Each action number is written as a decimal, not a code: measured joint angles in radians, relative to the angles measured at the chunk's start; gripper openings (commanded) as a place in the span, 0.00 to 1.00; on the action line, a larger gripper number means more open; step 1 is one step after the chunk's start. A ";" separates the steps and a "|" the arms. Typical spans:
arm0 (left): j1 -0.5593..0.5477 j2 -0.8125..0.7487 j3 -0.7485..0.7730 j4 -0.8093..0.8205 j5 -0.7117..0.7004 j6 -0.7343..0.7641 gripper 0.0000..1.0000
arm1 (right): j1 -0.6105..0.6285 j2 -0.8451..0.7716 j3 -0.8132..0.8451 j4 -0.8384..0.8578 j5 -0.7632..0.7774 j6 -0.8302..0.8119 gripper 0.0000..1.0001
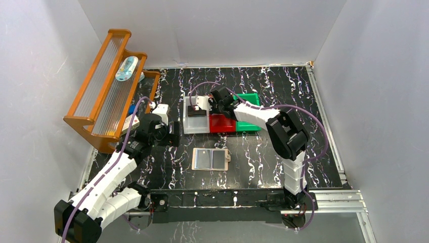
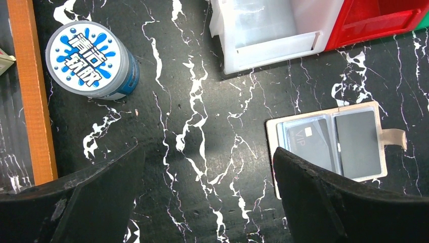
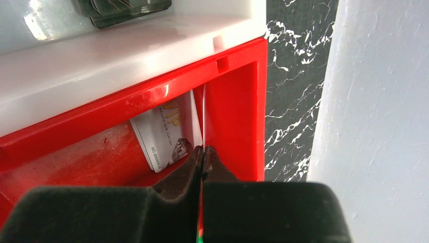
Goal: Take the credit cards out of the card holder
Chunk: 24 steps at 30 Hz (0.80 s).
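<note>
the right gripper point(image 3: 203, 154) pinches what looks like a card point(image 3: 203, 121), edge-on, over the red bin point(image 3: 235, 106); dropped crooked, it could catch the wall and tip out. the left gripper point(image 2: 207, 159) hangs wide open beside the holder point(image 2: 324, 114), spread on the table point(image 2: 202, 76), and could nudge it.

Under your left gripper point(image 2: 207, 162) the table point(image 2: 192, 126) is black with white marble veining. To its front right, the card holder point(image 2: 331, 147) is tan, with pale blue pockets over dark grey cards point(image 2: 357, 143). To its front left, a tub point(image 2: 91, 59) has a white lid splashed with blue, beside an orange rack point(image 2: 33, 91). Past your right gripper point(image 3: 202, 157), with its black fingers point(image 3: 182, 177), a red bin point(image 3: 238, 101) holds a white card point(image 3: 162, 131) lettered in gold. The thin card point(image 3: 203, 116) pinched between those fingers shows a white edge. Beyond is a white bin point(image 3: 126, 55).
</note>
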<state>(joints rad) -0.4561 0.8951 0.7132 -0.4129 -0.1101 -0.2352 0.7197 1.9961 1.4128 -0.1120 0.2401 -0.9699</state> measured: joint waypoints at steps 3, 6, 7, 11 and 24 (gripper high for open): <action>0.000 0.003 0.000 0.000 -0.008 0.000 0.98 | -0.002 0.003 0.000 -0.006 -0.010 -0.002 0.00; 0.000 0.014 0.000 -0.001 -0.012 0.000 0.98 | -0.003 0.010 0.001 -0.008 -0.018 -0.002 0.00; 0.000 0.018 0.000 -0.002 -0.013 0.000 0.98 | -0.003 0.012 0.001 -0.011 -0.020 -0.002 0.00; 0.000 0.033 0.000 -0.006 -0.014 0.000 0.98 | -0.005 0.019 0.001 -0.025 -0.037 0.002 0.00; 0.000 0.047 0.000 -0.008 -0.033 -0.004 0.98 | -0.005 0.023 -0.002 -0.045 -0.045 0.019 0.32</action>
<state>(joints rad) -0.4561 0.9417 0.7136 -0.4206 -0.1432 -0.2390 0.7143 2.0190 1.4113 -0.1574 0.1955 -0.9504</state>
